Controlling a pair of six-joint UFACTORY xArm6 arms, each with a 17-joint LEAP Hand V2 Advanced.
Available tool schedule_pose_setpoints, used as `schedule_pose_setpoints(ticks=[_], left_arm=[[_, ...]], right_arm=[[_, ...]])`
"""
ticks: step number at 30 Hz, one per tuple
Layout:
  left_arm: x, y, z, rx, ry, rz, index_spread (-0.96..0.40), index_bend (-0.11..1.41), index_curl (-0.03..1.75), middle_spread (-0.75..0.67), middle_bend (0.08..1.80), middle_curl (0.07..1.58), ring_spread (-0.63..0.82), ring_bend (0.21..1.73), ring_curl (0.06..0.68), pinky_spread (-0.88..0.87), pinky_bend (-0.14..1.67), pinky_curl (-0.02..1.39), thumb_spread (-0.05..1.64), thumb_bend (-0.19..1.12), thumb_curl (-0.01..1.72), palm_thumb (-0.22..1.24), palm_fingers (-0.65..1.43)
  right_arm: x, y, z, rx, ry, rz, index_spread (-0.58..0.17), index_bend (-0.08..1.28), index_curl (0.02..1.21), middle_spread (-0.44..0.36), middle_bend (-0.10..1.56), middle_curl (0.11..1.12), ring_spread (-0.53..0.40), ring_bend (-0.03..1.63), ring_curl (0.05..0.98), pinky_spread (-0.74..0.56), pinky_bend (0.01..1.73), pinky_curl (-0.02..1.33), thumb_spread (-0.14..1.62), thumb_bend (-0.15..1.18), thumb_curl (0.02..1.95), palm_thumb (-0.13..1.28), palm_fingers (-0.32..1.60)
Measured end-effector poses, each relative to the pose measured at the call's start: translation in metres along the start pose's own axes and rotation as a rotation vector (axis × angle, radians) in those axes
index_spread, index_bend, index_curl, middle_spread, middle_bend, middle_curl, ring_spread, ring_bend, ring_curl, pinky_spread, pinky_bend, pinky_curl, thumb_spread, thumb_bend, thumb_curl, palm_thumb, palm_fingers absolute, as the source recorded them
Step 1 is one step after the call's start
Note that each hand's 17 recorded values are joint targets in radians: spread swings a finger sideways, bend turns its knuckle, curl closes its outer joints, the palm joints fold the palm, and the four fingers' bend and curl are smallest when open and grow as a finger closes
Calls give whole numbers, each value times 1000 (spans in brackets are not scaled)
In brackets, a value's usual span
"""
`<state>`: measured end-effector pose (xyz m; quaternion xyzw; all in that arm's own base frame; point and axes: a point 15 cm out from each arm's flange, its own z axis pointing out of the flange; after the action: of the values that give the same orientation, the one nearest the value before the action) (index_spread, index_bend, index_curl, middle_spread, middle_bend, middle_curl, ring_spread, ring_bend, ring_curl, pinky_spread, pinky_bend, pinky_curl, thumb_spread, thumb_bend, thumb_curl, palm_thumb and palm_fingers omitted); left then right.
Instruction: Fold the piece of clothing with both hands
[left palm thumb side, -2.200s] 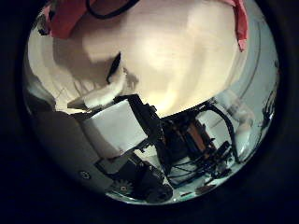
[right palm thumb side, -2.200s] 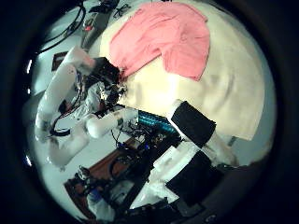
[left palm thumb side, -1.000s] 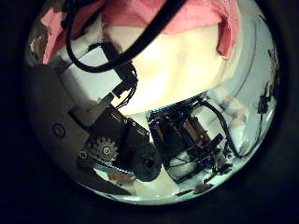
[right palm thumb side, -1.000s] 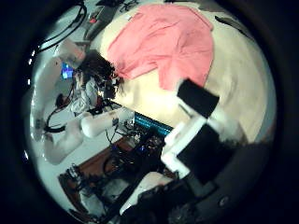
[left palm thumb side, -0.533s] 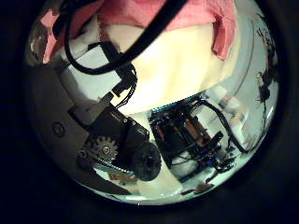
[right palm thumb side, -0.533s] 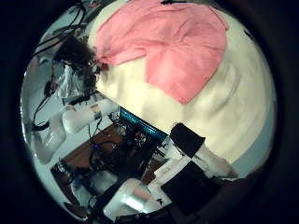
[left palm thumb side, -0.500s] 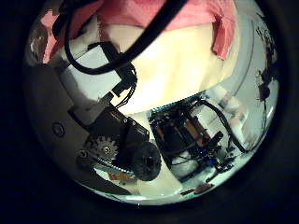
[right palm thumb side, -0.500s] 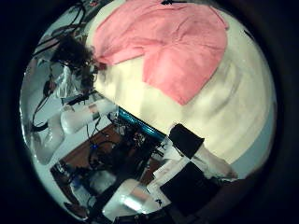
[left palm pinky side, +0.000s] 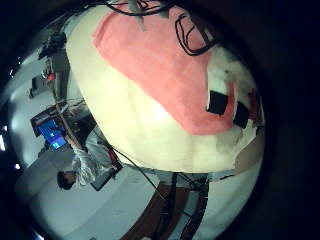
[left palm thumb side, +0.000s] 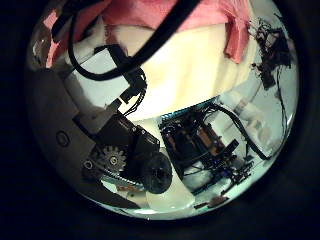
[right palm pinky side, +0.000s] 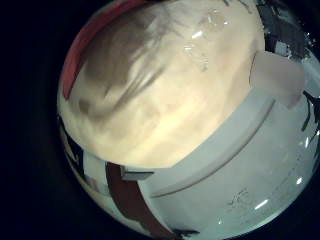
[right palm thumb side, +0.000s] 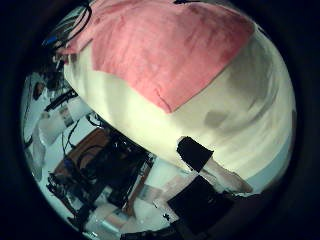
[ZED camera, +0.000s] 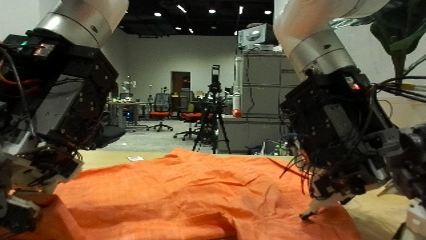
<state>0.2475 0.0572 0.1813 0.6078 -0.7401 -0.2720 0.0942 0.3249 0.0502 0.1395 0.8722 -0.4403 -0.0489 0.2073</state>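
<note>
The orange cloth (ZED camera: 200, 200) lies spread and rumpled across the near part of the pale surface (ZED camera: 380, 210), filling the foreground in the outside view. At its near edge the left robot hand (ZED camera: 33, 195) sits low against the fabric, though its fingers are hidden, so I cannot tell whether it pinches the cloth or rests loose. A little farther back, the right robot hand (ZED camera: 349, 165) hangs over the cloth's far side edge with fingers curled downward, one tip down on the fabric itself; no fold shows between them, so it looks closed on nothing. The risk from here: if that hand closes without catching the fabric, it lifts nothing, and a one-sided pull would drag the cloth askew.
</note>
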Motion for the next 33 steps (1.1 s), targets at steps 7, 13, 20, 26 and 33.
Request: schedule_pose_setpoints(ticks=[7,13,20,26,33], left_arm=[[0,1,0,2,0,-1,-736,533,1146,-441,1166,817,-422,1338,518,-591,1222,566,881,-19,709,804,1150],[-1,1,-2,4,-2,-2,-743,524,1158,-441,1166,815,-422,1337,518,-591,1221,566,882,-19,713,803,1151],[-1,4,-2,1,-1,-5,-751,517,1168,-441,1167,813,-421,1332,517,-591,1221,566,882,-19,716,802,1151],[-1,4,-6,13,-3,9,-756,508,1175,-441,1167,812,-421,1333,516,-591,1221,565,882,-19,718,802,1150],[1,6,-11,26,-3,19,-762,499,1180,-440,1168,811,-420,1331,516,-591,1221,565,885,-19,718,799,1151]], right_arm=[[2,-5,7,-8,2,10,-316,171,308,3,191,320,101,358,223,165,342,284,923,-27,344,640,149],[18,-16,15,-51,63,19,-310,171,308,-14,198,328,35,384,235,134,305,279,906,-28,347,658,214],[24,-26,14,-15,86,21,-381,182,314,-185,396,399,-264,588,271,-267,390,262,893,-27,354,688,847],[26,-38,5,50,91,14,-468,341,435,-295,597,525,-391,803,394,-607,616,343,886,-29,356,701,1286],[38,-36,-8,105,93,44,-450,674,627,-267,893,671,-330,1025,508,-539,934,493,886,-11,368,748,1404]])
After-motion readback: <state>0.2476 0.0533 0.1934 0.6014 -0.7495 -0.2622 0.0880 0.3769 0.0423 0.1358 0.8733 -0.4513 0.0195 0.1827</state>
